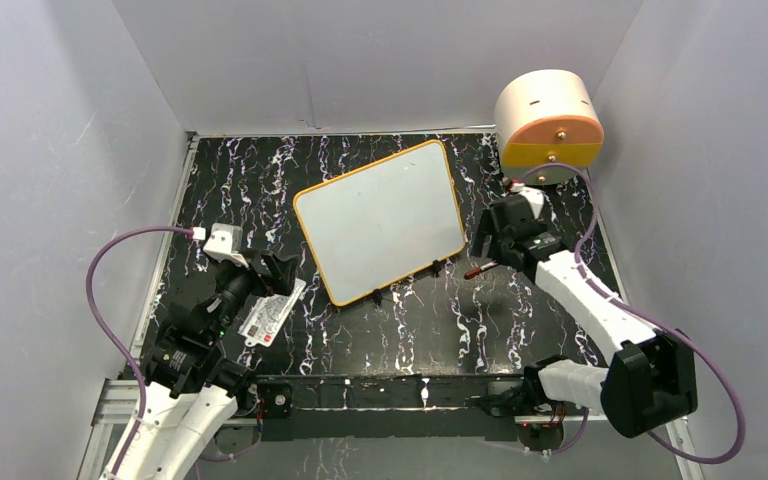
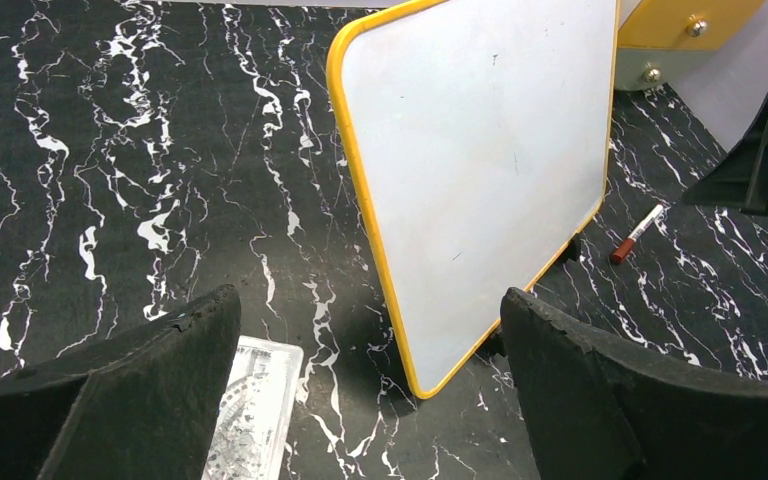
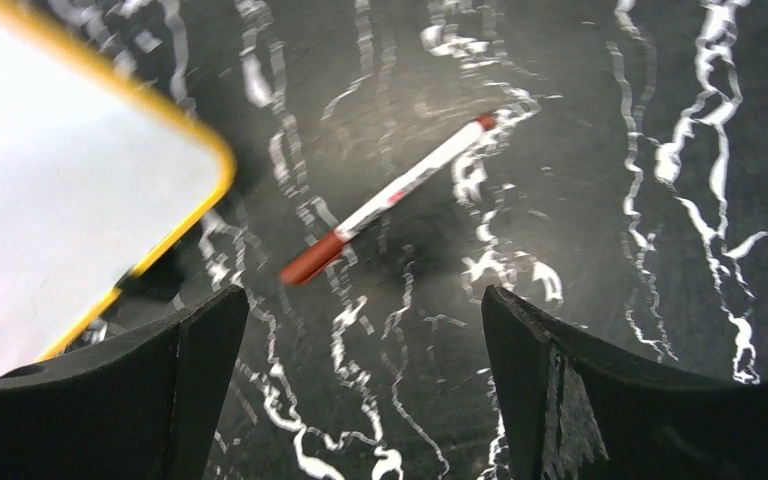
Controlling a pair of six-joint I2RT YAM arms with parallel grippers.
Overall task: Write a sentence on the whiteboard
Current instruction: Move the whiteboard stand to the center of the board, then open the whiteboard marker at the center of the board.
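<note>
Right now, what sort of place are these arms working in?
Probably a lab robot cell: grey panel walls box in a black white-veined tabletop, staged with an orange-framed whiteboard and a red-capped white marker.

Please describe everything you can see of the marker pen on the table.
The marker pen is slim, with a white plastic-looking barrel, a reddish-brown cap on one end and a small red part on the other. It lies flat and diagonal on the black marbled table, apart from the whiteboard. The open right gripper hovers above it; nothing touches it but the table.
</note>
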